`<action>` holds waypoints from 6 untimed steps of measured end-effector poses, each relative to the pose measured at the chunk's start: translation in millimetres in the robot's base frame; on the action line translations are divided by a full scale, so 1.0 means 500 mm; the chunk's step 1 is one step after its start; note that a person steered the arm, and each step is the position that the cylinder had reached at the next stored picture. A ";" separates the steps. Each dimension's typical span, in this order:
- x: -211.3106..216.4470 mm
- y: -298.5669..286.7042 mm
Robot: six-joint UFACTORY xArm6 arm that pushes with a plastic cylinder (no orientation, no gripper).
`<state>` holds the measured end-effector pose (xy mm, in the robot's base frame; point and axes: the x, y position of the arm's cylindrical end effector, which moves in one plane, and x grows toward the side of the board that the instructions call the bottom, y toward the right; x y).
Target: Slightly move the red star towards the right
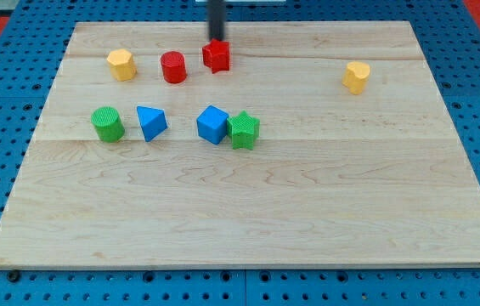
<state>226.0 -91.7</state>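
Sitting behind the red star (216, 56), my tip (217, 38) risks shoving it downward, not rightward; no pincer exists here.

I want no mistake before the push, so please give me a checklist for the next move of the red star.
1. Red star located near the view's top: ok.
2. My tip at the star's top edge, not on its left side for a rightward push: not ok.
3. Board bare to the star's right until the yellow block: ok.
4. Red cylinder close on the star's left, little room for the tip between: not ok.
5. Tip touching the star: cannot tell.
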 end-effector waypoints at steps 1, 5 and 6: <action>0.052 -0.119; 0.152 0.262; 0.125 0.169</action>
